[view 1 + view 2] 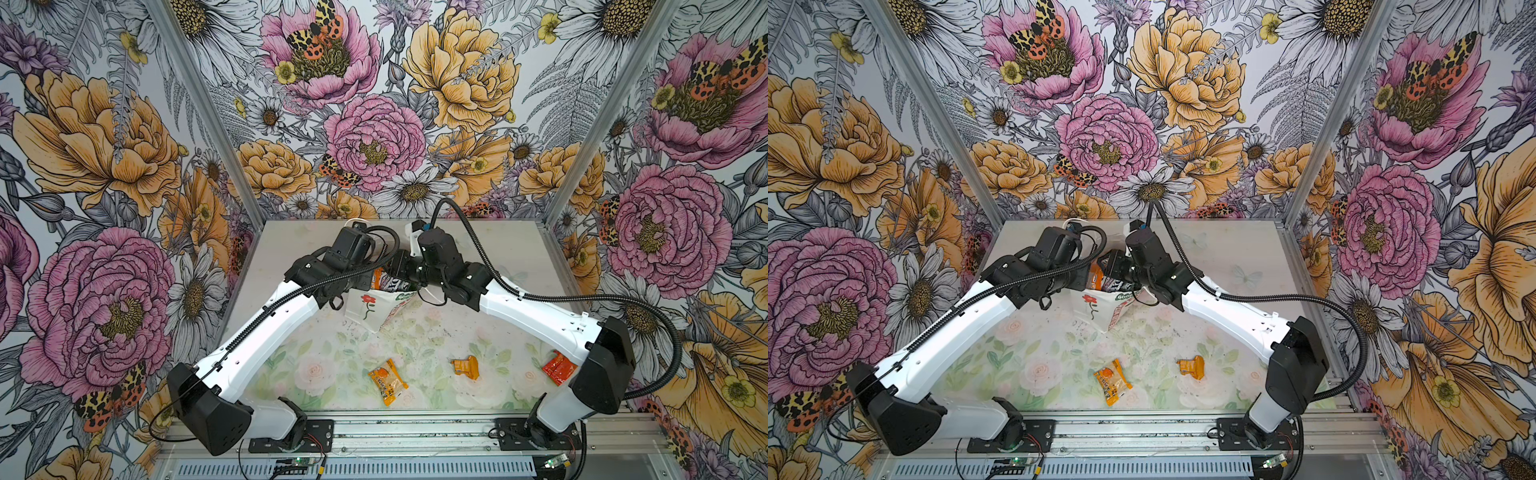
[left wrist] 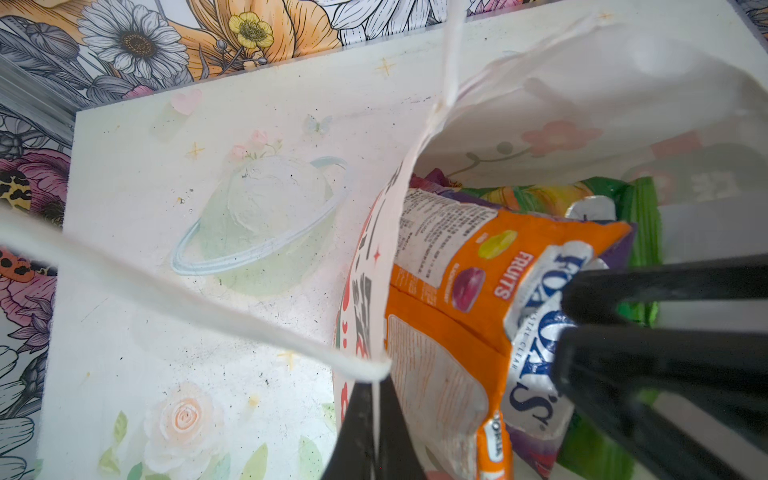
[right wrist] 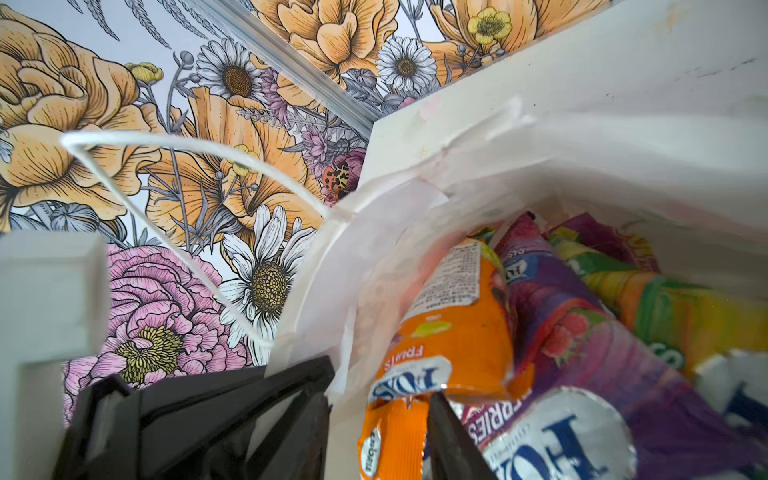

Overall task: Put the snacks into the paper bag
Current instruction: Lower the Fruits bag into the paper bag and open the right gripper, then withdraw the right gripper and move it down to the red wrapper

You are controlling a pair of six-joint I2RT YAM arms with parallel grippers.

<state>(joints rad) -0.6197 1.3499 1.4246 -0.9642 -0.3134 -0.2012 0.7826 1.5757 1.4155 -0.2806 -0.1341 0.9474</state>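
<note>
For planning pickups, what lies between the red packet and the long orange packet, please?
A small crumpled orange packet lies there, seen in a top view.

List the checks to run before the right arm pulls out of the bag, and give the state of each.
1. The left gripper clamps the paper bag rim: ok.
2. The right gripper has its jaws apart: ok.
3. The orange Fox's pack sits fully inside: ok, it shows through the open mouth in both top views.
4. The cord handle hangs outside the mouth: ok.
5. No snacks left on the table: not ok; orange packet, orange sachet and red sachet lie there.
</note>
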